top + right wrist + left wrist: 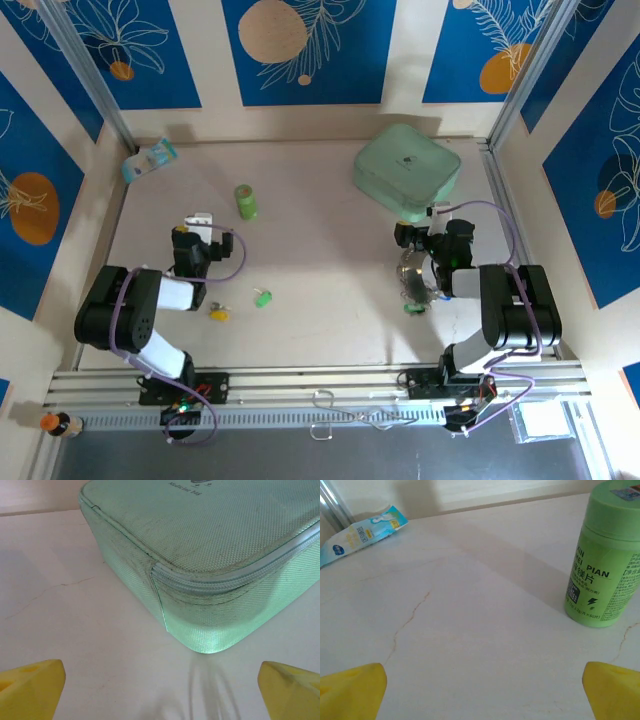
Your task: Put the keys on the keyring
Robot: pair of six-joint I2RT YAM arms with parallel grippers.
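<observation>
The left gripper (200, 222) stands wide open: in its wrist view the two yellow fingertips (351, 690) sit at the opposite lower corners with bare pale tabletop (470, 630) between them. Ahead of it and to the right stands the upright green cylindrical plastic bottle (605, 555), apart from the fingers. Farther off to the left, a flat blue-and-white printed packet (360, 535) lies near the back wall.

In the top view the small green-headed key (262, 297) and the small yellow-headed key (218, 313) lie behind this gripper, toward the near edge. They are just right of the left forearm, close together, on the open table.

The right gripper (432, 218) is also spread wide and holds nothing, its yellow fingertips (30, 690) far apart in the wrist view. Directly ahead lies the mint-green woven fabric zip pouch (225, 555), its corner close to the gripper but not touching it.

The thin silver wire keyring (410, 276) lies on the table behind the right gripper, just beside the right forearm. A small greenish piece (413, 308) sits at its near side, too small to identify. The two keys are well apart from the keyring, on the left half of the table.
</observation>
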